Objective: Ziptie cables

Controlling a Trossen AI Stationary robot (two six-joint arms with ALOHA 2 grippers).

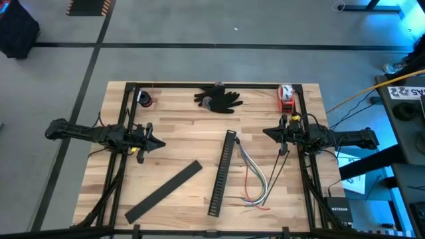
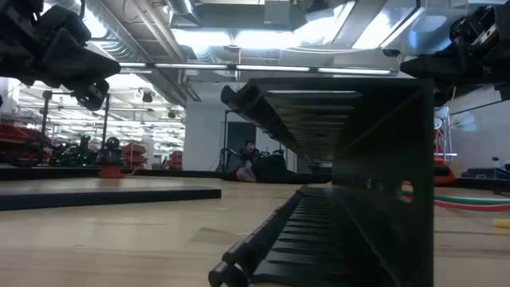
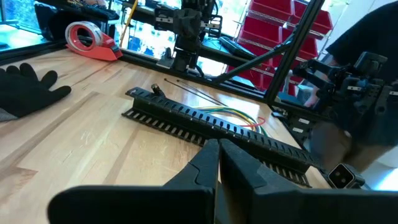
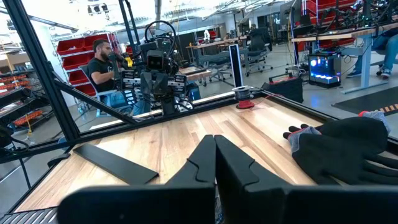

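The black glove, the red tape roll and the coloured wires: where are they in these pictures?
black glove point(image 1: 218, 98): high view, on its palm.
red tape roll point(image 3: 82, 37): left wrist view, on the roll's rim.
cables point(image 1: 255, 180): high view, on the middle of the loose bundle beside the slotted bar.

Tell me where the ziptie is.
In the high view, the ziptie lies on the table's right side, just right of the cables, below the right gripper.
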